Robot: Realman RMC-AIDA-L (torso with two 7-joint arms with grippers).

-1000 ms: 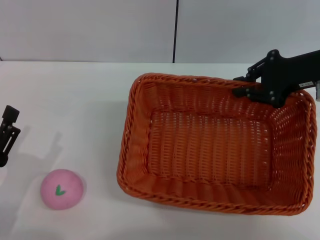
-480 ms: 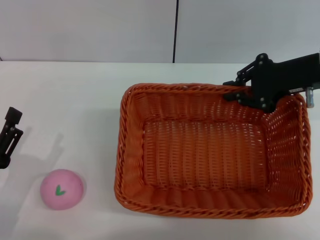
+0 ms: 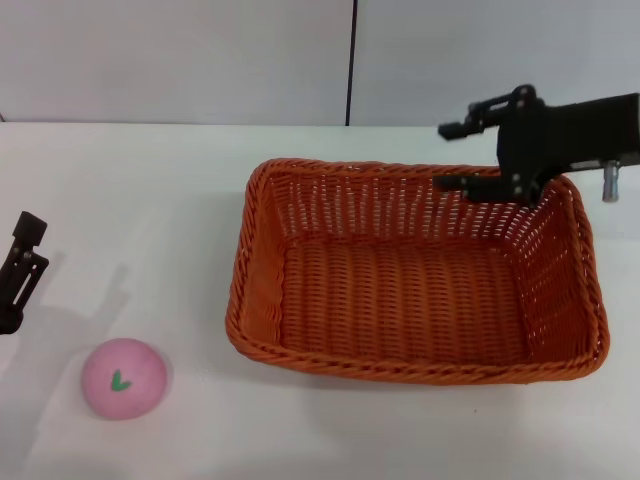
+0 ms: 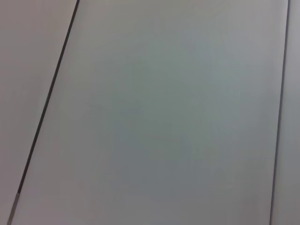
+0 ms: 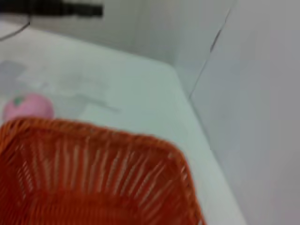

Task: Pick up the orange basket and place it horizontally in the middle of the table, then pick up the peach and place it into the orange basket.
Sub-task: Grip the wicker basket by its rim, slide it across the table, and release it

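The orange basket (image 3: 410, 290) rests flat on the white table (image 3: 150, 190), long side across, centre-right in the head view. My right gripper (image 3: 443, 155) is open at its far right rim, one finger above and behind the rim, the other just inside it. The pink peach (image 3: 124, 378) with its green leaf mark lies at the front left, well apart from the basket. At the left edge my left gripper (image 3: 20, 270) hangs a short way behind the peach. The right wrist view shows the basket's rim (image 5: 93, 136) and the peach (image 5: 28, 105) beyond it.
A grey wall with a dark vertical seam (image 3: 351, 60) runs behind the table's far edge. The left wrist view holds only wall panels (image 4: 164, 117). A dark bar, the left arm (image 5: 51, 8), shows far off in the right wrist view.
The basket has swung level and shifted slightly left, settling on the table. My right gripper's fingers have spread apart off the far rim. The peach and left arm have stayed put.
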